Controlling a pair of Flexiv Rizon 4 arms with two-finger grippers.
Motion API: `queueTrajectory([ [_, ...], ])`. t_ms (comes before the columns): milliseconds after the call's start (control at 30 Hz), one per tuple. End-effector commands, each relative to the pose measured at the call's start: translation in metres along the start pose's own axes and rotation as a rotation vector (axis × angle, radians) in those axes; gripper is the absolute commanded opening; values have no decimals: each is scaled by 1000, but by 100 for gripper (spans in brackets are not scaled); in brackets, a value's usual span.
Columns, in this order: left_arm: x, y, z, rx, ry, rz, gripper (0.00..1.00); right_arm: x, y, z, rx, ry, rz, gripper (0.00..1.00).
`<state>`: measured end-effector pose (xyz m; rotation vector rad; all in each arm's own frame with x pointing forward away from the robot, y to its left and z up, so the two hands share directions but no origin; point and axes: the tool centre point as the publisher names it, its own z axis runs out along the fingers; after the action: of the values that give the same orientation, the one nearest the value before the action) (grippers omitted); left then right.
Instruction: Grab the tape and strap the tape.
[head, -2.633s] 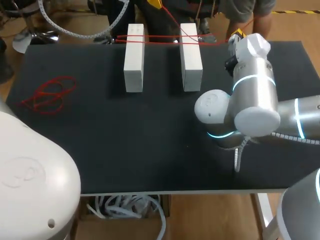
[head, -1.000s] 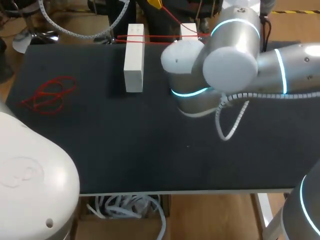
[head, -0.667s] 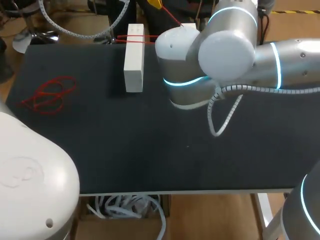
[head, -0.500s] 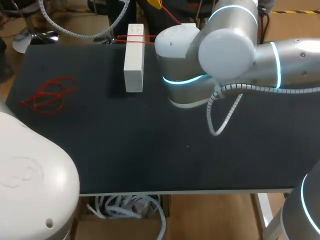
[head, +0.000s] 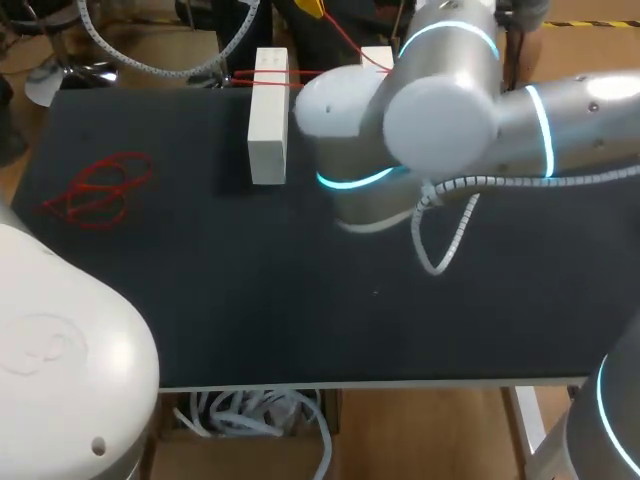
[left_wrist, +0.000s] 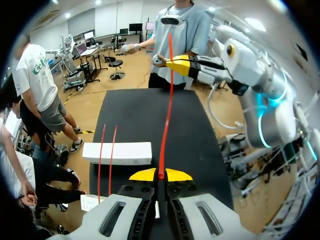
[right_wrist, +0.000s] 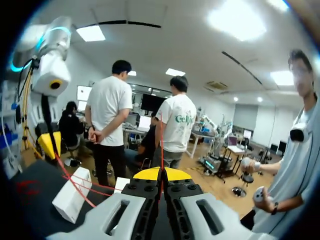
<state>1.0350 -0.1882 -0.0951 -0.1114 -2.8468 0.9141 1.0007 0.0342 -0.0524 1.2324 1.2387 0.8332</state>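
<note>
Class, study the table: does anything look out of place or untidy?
Yes: a tangled bundle of red tape lies loose at the table's left side, well apart from the white block.

Left gripper (left_wrist: 160, 175) and right gripper (right_wrist: 161, 173), jaws closed tight; right arm (head: 440, 110) past mid-table.

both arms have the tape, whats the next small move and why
Probably sweep the right fingers over the block, laying another turn. They and the left fingers are shut on the tape, it runs straight between them, and only two strands cross the block.
</note>
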Motion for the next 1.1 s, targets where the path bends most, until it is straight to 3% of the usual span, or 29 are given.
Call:
queueTrajectory([
  [33,0,-1,-1,-4,2,-1,0,21,-1,-11,-83,-8,-397,0],
  [167,0,-1,-1,-4,2,-1,0,26,3,-15,-118,59,-541,0],
  [333,0,-1,-1,-4,2,-1,0,34,11,-9,-147,78,-656,0],
  [700,0,-1,-1,-4,2,-1,0,45,10,15,-133,-23,-921,0],
  [1100,0,-1,-1,-4,2,-1,0,44,11,18,-132,-55,-957,0],
])
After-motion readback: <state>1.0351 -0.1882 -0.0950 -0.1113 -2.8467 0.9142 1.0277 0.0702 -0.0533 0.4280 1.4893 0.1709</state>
